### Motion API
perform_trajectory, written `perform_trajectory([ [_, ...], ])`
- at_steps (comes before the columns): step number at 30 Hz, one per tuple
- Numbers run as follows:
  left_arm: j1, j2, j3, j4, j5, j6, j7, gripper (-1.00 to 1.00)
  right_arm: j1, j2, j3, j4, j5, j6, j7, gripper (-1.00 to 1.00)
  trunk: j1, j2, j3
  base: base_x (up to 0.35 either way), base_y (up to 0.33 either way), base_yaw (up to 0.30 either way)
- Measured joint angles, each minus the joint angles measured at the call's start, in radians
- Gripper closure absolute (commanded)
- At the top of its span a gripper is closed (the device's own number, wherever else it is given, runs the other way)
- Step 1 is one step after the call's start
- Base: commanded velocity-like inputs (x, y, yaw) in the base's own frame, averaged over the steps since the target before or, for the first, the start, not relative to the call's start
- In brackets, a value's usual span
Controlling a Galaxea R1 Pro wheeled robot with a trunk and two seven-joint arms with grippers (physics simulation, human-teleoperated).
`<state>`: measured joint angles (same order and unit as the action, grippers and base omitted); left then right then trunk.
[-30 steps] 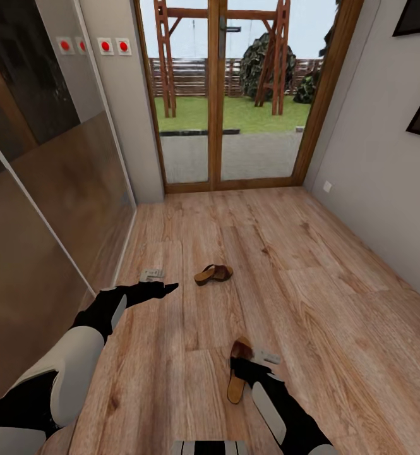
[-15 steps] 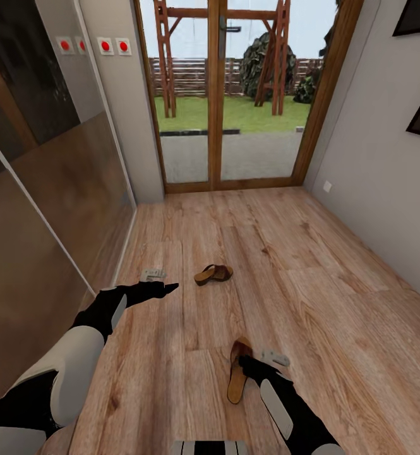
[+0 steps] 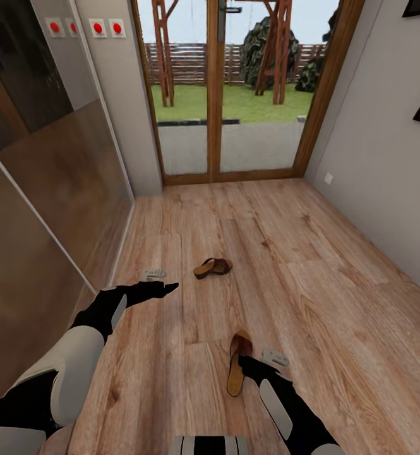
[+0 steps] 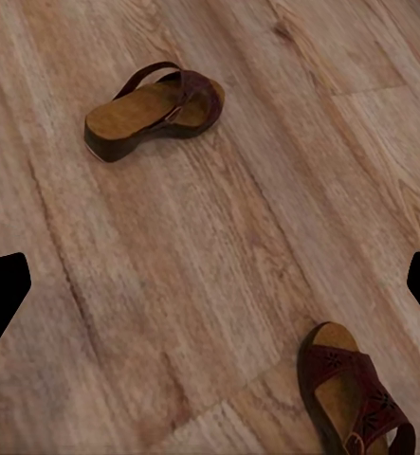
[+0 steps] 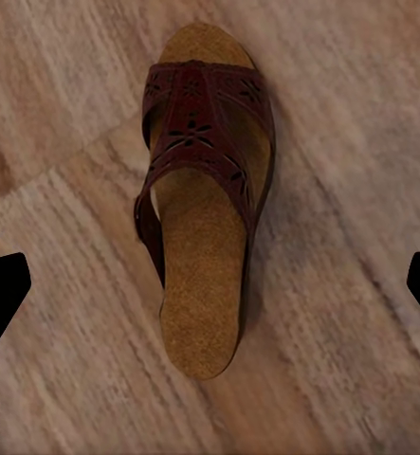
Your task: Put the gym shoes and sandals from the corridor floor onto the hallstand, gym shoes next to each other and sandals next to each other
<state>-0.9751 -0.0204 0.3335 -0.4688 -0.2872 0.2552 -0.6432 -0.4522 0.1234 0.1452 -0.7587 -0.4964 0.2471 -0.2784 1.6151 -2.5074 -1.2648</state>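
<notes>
The step in hand was a pick: both sandals lay on the corridor floor [image 3: 336,297], and the hallstand was nowhere to be seen in these pictures. The right gripper [image 3: 246,362] hung just above the near sandal [image 3: 238,361], which lay flat on the planks, near and slightly right of centre. In the right wrist view the near sandal [image 5: 205,194] sat centred between the two fingertips [image 5: 1,289], which stood wide apart at the picture's edges. The far sandal [image 3: 213,266] rested further up the corridor, well apart from the first. No gym shoe was in view. In the left wrist view that gripper's fingertips [image 4: 3,289] were likewise spread, holding nothing. The next move probably called for lowering the right gripper straight down to straddle the sandal across its narrow width, then closing on the sole edges or strap.
</notes>
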Motion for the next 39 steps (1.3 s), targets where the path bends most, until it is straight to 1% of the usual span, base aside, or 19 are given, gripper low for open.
perform_trajectory([
  [5,0.0,0.0,0.0,0.0,0.0,0.0,0.0,-1.0,0.0,0.0,-0.001,0.0,-0.001,0.0,0.0,-1.0,0.0,0.0,-0.002,0.0,0.0,-0.001],
  [12,0.0,0.0,0.0,0.0,0.0,0.0,0.0,-1.0,0.0,0.0,-0.001,0.0,-0.001,0.0,0.0,-1.0,0.003,-0.002,-0.031,0.0,0.0,0.036],
  [23,0.0,0.0,0.0,0.0,0.0,0.0,0.0,-1.0,0.0,0.0,-0.003,-0.002,-0.002,-0.001,0.0,-1.0,0.008,-0.004,-0.085,0.0,0.0,0.121],
  [27,0.0,-0.001,0.0,0.0,0.0,0.0,0.0,-1.0,0.0,0.0,-0.004,-0.002,-0.002,-0.001,0.0,-1.0,0.008,-0.004,-0.091,0.0,0.0,0.139],
  [34,0.0,-0.002,0.0,0.0,0.0,-0.001,0.0,-1.0,0.0,0.003,-0.003,-0.005,-0.003,-0.001,0.0,-1.0,0.008,-0.004,-0.094,0.0,0.0,0.038],
  [38,0.0,-0.003,0.0,0.0,0.0,-0.001,0.0,-1.0,0.0,0.009,-0.001,-0.006,-0.003,-0.002,-0.001,-1.0,0.008,-0.004,-0.094,0.0,0.0,0.007],
  [39,0.0,-0.003,0.0,0.0,0.0,-0.001,0.0,-1.0,0.0,0.015,0.0,-0.006,-0.003,-0.002,-0.001,-1.0,0.008,-0.004,-0.094,0.0,0.0,0.003],
])
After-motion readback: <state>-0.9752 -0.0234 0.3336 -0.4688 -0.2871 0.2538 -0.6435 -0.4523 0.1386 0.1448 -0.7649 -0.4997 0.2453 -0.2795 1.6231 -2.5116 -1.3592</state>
